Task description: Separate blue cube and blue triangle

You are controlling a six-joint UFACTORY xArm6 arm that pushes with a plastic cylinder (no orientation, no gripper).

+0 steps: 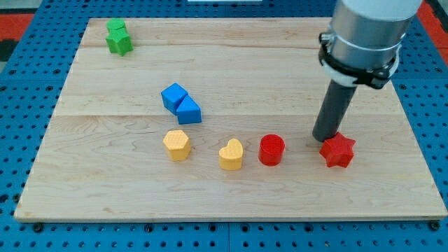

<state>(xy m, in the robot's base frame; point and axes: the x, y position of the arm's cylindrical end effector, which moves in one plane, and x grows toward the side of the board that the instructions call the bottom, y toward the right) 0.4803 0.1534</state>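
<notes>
The blue cube (pixel 173 96) and the blue triangle (pixel 189 111) sit touching each other left of the board's middle, the cube up-left of the triangle. My tip (pixel 325 138) rests on the board far to the view's right of them, just up-left of a red star block (pixel 337 151) and close to it.
A yellow hexagon block (pixel 176 145), a yellow heart block (pixel 231 155) and a red cylinder (pixel 271 150) lie in a row below the blue pair. Two green blocks (pixel 118 37) sit together at the top left corner. The wooden board (pixel 98 182) lies on a blue pegboard.
</notes>
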